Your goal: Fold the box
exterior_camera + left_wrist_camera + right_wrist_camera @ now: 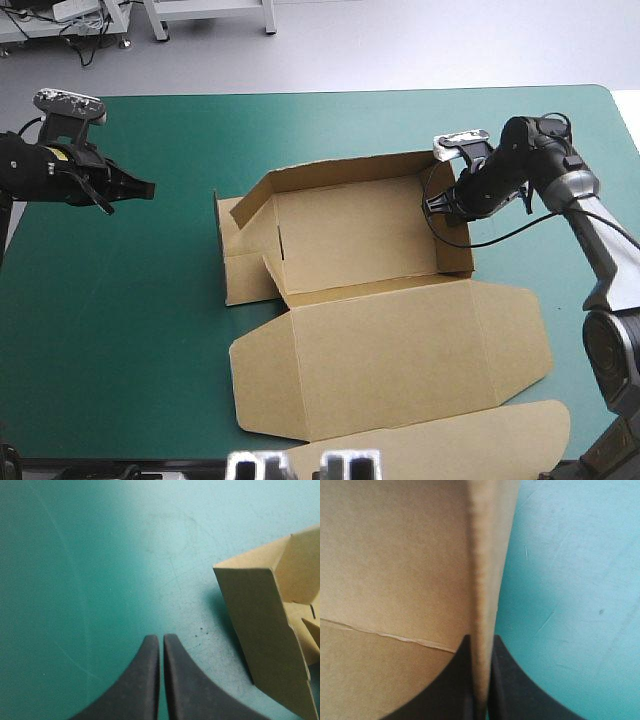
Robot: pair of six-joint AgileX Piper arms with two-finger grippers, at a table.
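Box (pixel 350 240) sits middle of the desk (pixel 120 330), long axis left-right, walls partly up. Right tool (pixel 441 208) is clamped on its right wall. Left tool (pixel 147 187) is closed, empty, aimed at the left wall from well off.

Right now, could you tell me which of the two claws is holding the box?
The right claw pinches the raised right wall of the box; the left claw, shut and empty, is clear of it.
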